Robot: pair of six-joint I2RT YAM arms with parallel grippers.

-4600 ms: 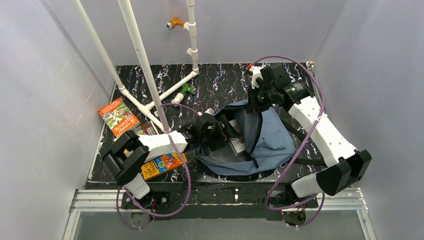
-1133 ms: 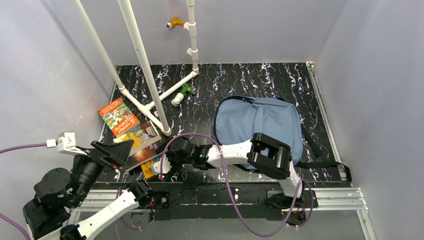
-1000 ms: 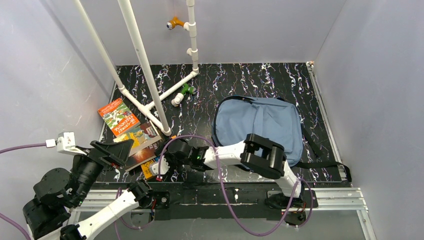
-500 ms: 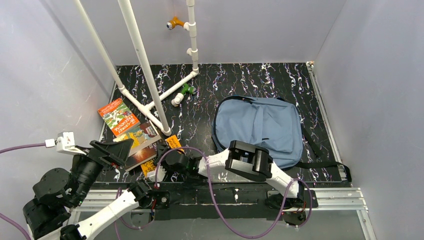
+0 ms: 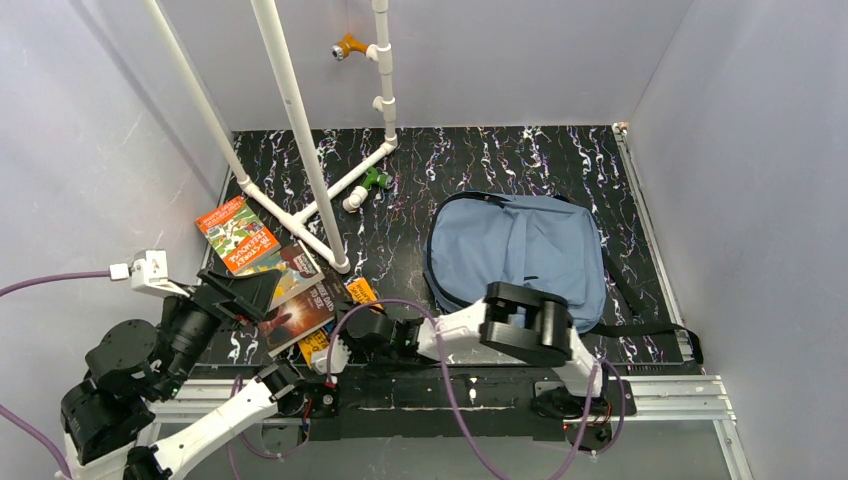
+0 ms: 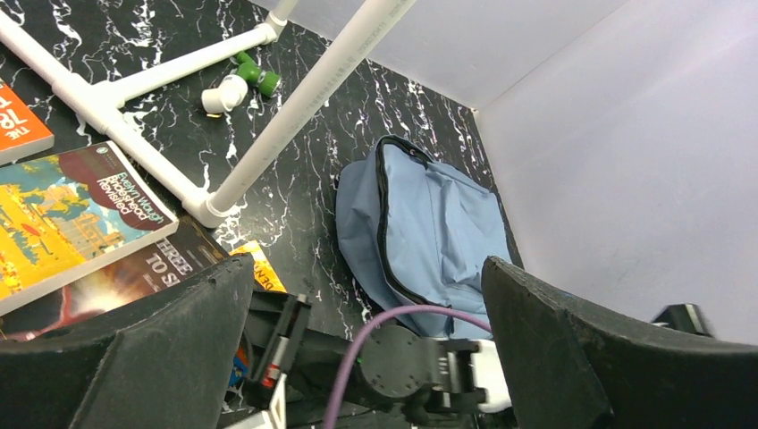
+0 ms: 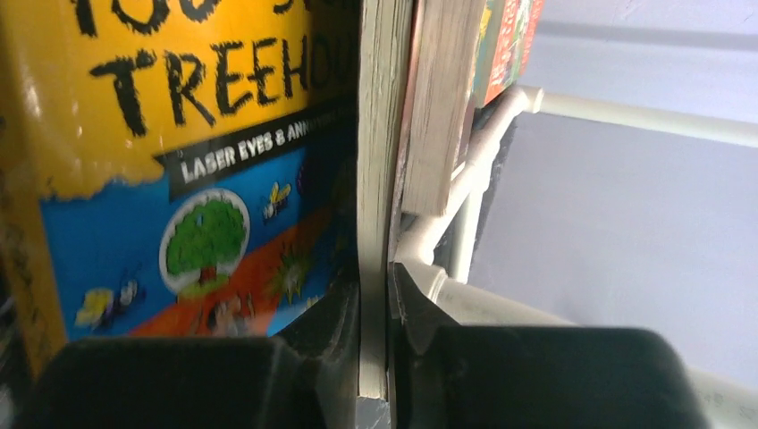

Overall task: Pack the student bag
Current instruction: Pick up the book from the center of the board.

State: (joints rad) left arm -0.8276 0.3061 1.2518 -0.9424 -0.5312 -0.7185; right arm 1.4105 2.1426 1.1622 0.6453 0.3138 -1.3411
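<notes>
Yellow book (image 7: 179, 134) nearer; four books (image 5: 300, 305); one bag (image 5: 530, 250)

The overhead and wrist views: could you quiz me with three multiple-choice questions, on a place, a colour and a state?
1. Where does the student bag lie?
A) on the right part of the table
B) under the white pipes
C) in a gripper

2. Which colours are on the cover of the book in the right gripper?
A) pink and grey
B) dark red and brown
C) all white

3. How is the left gripper?
A) shut on a book
B) shut on a strap
C) open and empty

Answers:
1 A, it lies flat there.
2 B, the overhead view shows dark red and brown.
3 C, its fingers stand wide apart with nothing between them.
</notes>
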